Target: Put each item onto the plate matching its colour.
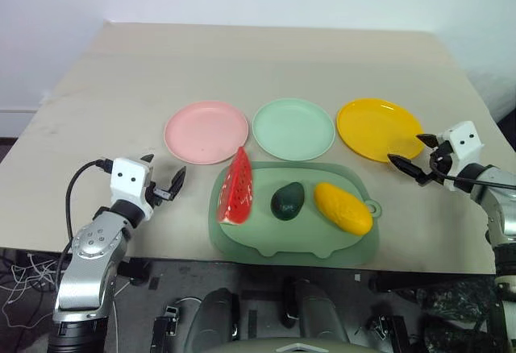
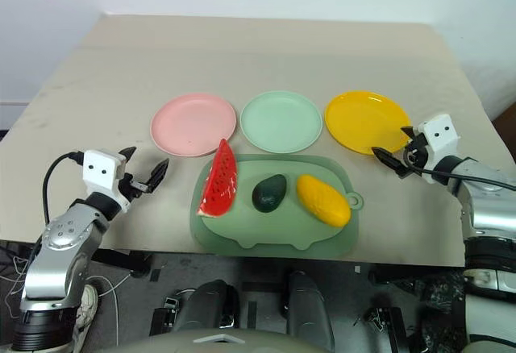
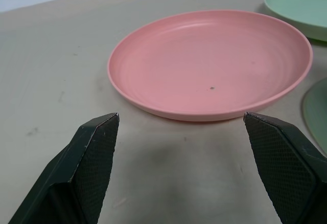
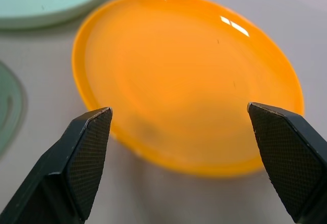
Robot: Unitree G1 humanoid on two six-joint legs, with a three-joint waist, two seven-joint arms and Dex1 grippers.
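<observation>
Three plates stand in a row across the table: pink [image 1: 206,131], mint green [image 1: 293,129] and yellow [image 1: 377,129], all bare. Nearer me, a red watermelon wedge [image 1: 236,188], a dark green avocado [image 1: 287,201] and a yellow mango [image 1: 343,207] lie on a large green mat [image 1: 322,244]. My left gripper [image 1: 164,169] hovers open just left of the mat, facing the pink plate [image 3: 209,63], with nothing between its fingers. My right gripper [image 1: 409,149] is open and empty at the near right edge of the yellow plate [image 4: 189,70].
The beige table [image 1: 266,63] stretches bare behind the plates to a white wall. Its front edge runs just below the mat. A black cable [image 1: 76,184] loops off my left wrist.
</observation>
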